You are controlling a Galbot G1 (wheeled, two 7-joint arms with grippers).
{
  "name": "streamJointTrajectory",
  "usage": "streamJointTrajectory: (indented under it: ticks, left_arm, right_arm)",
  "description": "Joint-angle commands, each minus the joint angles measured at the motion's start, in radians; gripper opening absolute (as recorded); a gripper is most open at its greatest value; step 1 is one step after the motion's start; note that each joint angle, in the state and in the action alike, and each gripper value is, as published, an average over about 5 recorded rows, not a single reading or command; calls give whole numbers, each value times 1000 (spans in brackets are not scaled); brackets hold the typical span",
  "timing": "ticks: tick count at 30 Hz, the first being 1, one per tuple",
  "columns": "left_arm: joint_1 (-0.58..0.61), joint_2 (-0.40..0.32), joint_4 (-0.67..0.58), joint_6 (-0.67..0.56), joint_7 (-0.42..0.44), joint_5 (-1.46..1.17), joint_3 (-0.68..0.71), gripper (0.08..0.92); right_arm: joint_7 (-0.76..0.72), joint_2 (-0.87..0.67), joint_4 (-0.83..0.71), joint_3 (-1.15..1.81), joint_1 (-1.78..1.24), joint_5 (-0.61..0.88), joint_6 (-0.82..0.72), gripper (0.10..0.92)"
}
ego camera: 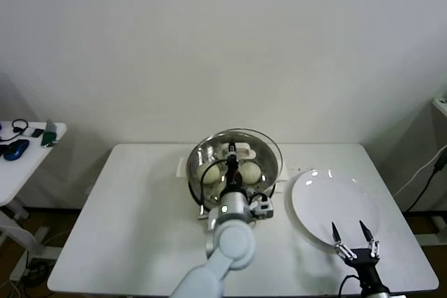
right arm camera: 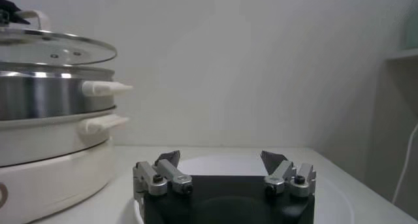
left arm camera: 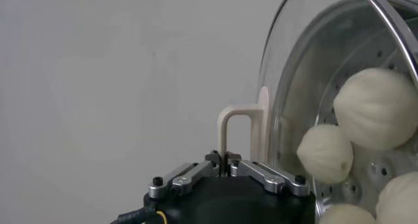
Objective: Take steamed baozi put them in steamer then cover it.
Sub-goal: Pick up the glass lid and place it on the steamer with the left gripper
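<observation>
Presently: round clear glass cover with metal rim [left arm camera: 282, 81], rigid, breakable, slippery; left claw [left arm camera: 226, 168] clamped on its cream handle [left arm camera: 238, 124], over the steamer [right arm camera: 46, 95]. Right claw [right arm camera: 222, 161] spread, idle.

The left arm [ego camera: 227, 242] hides the front of the steamer [ego camera: 209, 155]. One baozi [left arm camera: 398, 199] is cut off at the edge. The plate [right arm camera: 339, 199] is mostly visible.

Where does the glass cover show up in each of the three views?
Head view: the cover sits centre frame over the steamer, held at its handle by the left gripper.
Left wrist view: right side, edge-on, handle pinched.
Right wrist view: upper left, just above the steamer's rim.
Shared landmark: the cream-white handle.
</observation>
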Motion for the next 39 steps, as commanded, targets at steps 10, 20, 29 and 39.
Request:
streamJointTrajectory:
  ticks: [10,20,29,39]
  left_arm:
    - [21,-17,46,7,-25,39,-29,137]
    - [40,-19,47,-3,-36,40,-32,137]
    - [43,-16,63,-29,-43,58,-44,137]
    - [48,-13,53,-43,-31,61,-38,137]
  right_arm:
    - [0,4,-6,3,-3,0,7,823]
    - [1,7,-10,1,0,-1,7,823]
    - [4,12,-16,0,2,-7,20,823]
    - [6,16,-14,-1,-1,-7,20,823]
